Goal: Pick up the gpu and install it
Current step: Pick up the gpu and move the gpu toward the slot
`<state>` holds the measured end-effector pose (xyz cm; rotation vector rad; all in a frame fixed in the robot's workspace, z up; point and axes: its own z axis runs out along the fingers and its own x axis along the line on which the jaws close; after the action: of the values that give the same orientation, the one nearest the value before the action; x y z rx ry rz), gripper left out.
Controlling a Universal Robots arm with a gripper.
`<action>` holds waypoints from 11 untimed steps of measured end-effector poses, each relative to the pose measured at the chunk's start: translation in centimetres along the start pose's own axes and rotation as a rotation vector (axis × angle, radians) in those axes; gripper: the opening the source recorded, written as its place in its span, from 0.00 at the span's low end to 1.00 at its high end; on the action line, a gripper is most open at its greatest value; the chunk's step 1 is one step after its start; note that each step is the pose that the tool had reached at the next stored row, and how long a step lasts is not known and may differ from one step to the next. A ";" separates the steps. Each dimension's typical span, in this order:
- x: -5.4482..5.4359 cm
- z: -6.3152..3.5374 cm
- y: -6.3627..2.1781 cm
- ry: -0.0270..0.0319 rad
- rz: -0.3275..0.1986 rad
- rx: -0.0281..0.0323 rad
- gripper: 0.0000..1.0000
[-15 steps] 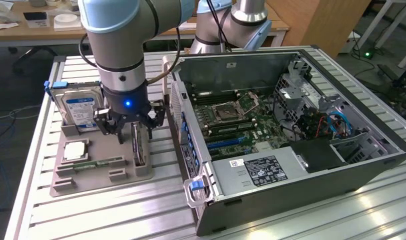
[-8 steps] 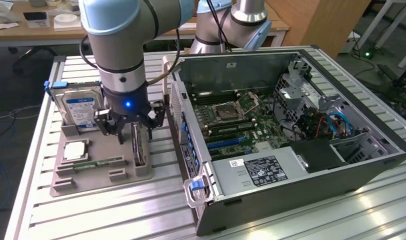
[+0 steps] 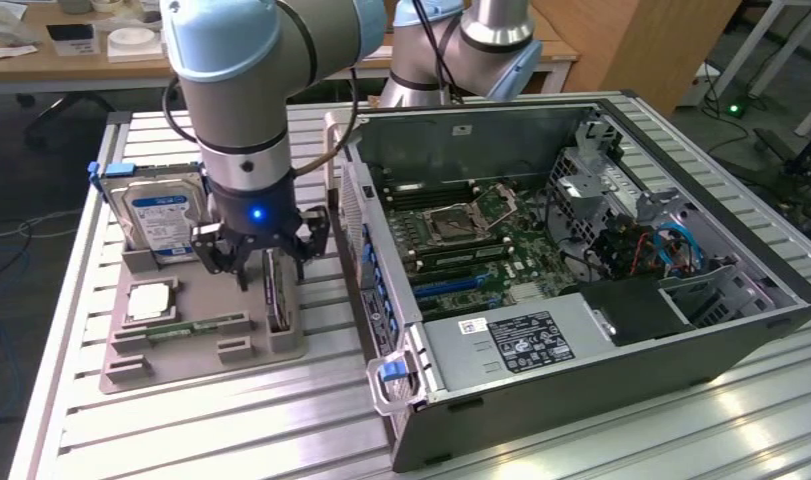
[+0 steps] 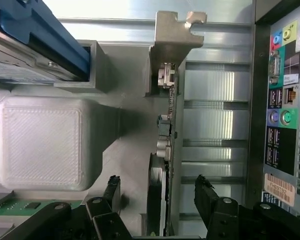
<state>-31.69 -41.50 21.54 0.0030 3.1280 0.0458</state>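
**Pincer open astride the gpu, card standing on edge in its tray**

The gpu (image 3: 278,300) stands on its long edge in a slot of the grey tray (image 3: 192,365) on the table (image 3: 178,430), just beside the rear wall of the open case (image 3: 645,380). The pincer (image 3: 269,270) hangs directly over it with its jaws apart. In the wrist view one finger (image 4: 112,190) sits on each flat face of the card with a gap on both sides, so nothing is clamped yet.

**Handling.** The card looks light and stiff: a thin board with dark faces, and small connectors and parts standing proud along its visible edge. I judge it fragile rather than slippery. A squeeze on those raised parts or on the bare edge could damage them, and a hold far from the middle would let the card swing. The best hold looks like one across the two flat faces, near the middle of the length and close to the upper edge, which is about where the fingers now stand.

**Orientation.** The long axis lies level along the table, running roughly parallel to the rear panel of the case. The faces are upright, and one turns towards the case. The silvery bracket (image 4: 172,35) caps the end nearer the hard drive (image 3: 158,215). In the exterior view that end is probably the far one, though the pincer covers it there.
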 end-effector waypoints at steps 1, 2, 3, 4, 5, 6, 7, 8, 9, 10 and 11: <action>0.0 0.11 0.00 0.0000 0.000 -0.0001 0.71; 0.0 0.10 0.00 0.0001 0.000 0.0000 0.71; 0.0 0.10 0.00 0.0001 0.000 0.0000 0.71; 0.0 0.10 0.00 0.0000 0.000 0.0000 0.71; 0.0 0.10 0.00 0.0001 0.000 0.0000 0.71; 0.0 0.10 0.00 0.0001 0.000 0.0000 0.71; 0.0 0.10 0.00 0.0000 0.000 0.0000 0.71; 0.0 0.10 0.00 0.0000 0.000 0.0000 0.69; 0.0 0.10 0.00 0.0000 0.000 0.0000 0.69; 0.0 0.10 0.00 0.0000 0.000 0.0000 0.63; 0.0 0.10 0.00 0.0000 0.000 0.0000 0.56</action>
<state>-31.69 -41.49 21.44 0.0028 3.1280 0.0459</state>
